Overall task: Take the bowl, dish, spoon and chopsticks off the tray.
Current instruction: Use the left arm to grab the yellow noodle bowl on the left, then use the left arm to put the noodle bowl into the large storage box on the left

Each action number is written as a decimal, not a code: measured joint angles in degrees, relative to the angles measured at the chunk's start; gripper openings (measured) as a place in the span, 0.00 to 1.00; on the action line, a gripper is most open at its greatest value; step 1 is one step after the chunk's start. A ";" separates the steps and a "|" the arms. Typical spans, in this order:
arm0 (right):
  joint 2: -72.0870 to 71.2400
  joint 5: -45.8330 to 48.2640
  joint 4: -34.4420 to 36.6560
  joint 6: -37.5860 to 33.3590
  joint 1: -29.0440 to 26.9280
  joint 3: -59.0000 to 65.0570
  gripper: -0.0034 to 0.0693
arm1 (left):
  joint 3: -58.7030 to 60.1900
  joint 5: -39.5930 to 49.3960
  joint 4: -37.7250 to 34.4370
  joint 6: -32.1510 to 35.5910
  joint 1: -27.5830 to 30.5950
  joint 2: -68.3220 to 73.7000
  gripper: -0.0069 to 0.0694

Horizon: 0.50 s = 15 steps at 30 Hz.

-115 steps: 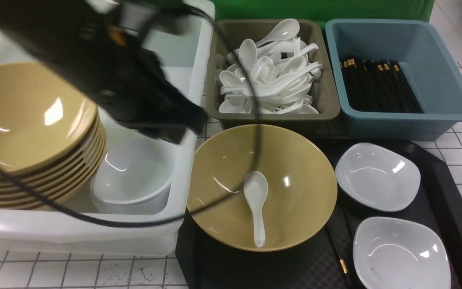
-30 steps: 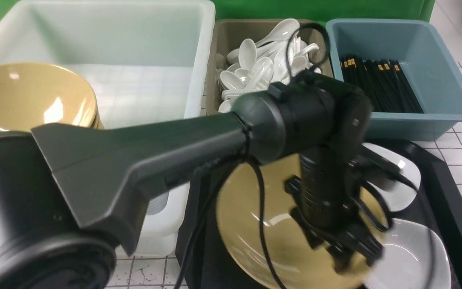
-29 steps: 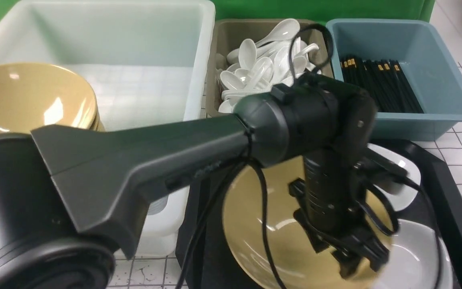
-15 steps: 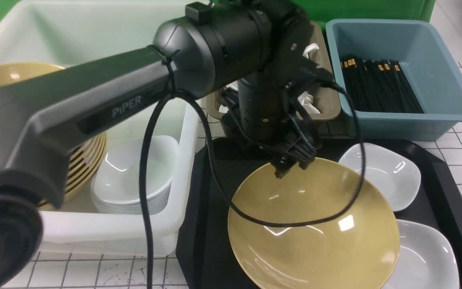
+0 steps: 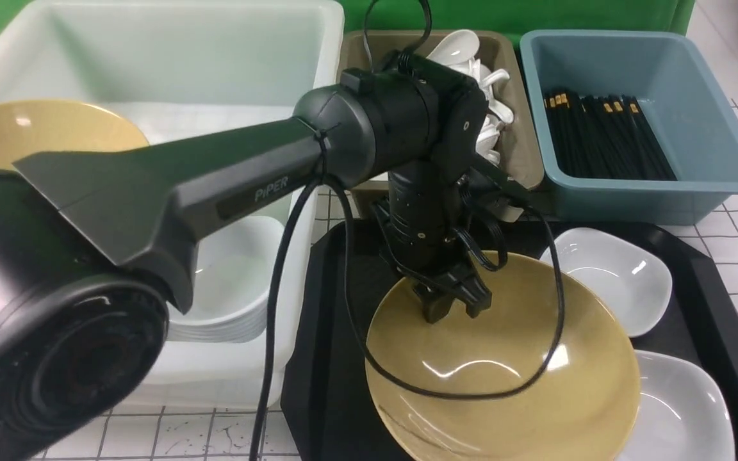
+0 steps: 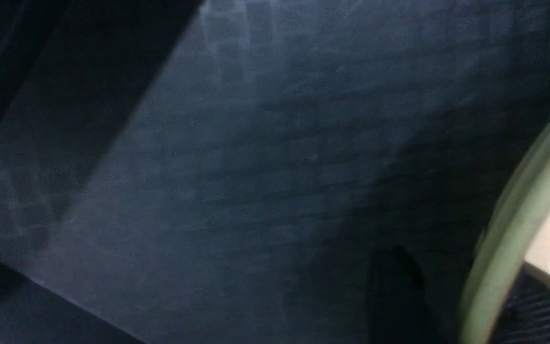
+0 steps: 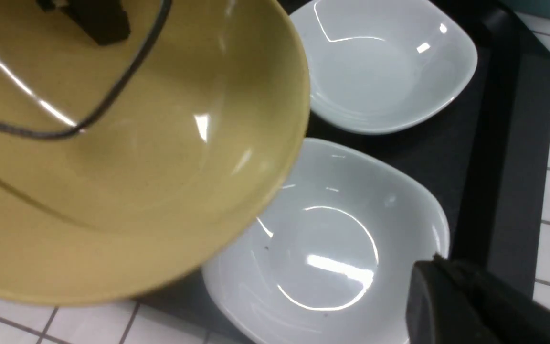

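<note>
The mustard-yellow bowl (image 5: 503,378) sits on the black tray (image 5: 327,358), its near edge lying over one white dish (image 5: 680,403); a second dish (image 5: 606,278) is behind it. My left gripper (image 5: 452,307) points down at the bowl's far rim. In the left wrist view the rim (image 6: 504,248) runs between the fingers, the ribbed pad (image 6: 537,310) inside and the other finger outside, over bare tray (image 6: 256,167). The right gripper (image 7: 439,267) hovers shut and empty above the near dish (image 7: 332,239). I see no spoon or chopsticks on the tray.
Behind the tray stand a grey-brown tub (image 5: 524,134) of white spoons and a blue tub (image 5: 696,83) of black chopsticks. A white bin (image 5: 215,64) on the left holds stacked yellow bowls (image 5: 36,128) and white dishes (image 5: 234,282). The left arm's cable loops over the bowl.
The left arm swung from the bowl's near right to its far rim, then dropped so the rim sits between its jaws, which have widened. The spoon seen earlier in the bowl is gone.
</note>
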 joint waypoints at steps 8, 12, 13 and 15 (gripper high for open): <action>0.00 0.00 0.07 0.00 0.00 0.01 0.14 | -0.06 0.54 2.47 -0.18 0.71 -10.17 0.10; 0.00 0.00 0.09 0.00 0.00 0.08 0.15 | -0.06 1.22 2.69 -0.18 4.39 -17.94 0.10; 0.00 0.00 0.09 0.00 0.00 0.13 0.15 | -0.06 1.14 1.77 -0.52 5.97 -20.43 0.10; 0.00 -0.13 0.09 0.00 0.00 0.19 0.15 | 0.00 0.05 0.04 -1.39 9.84 -25.71 0.10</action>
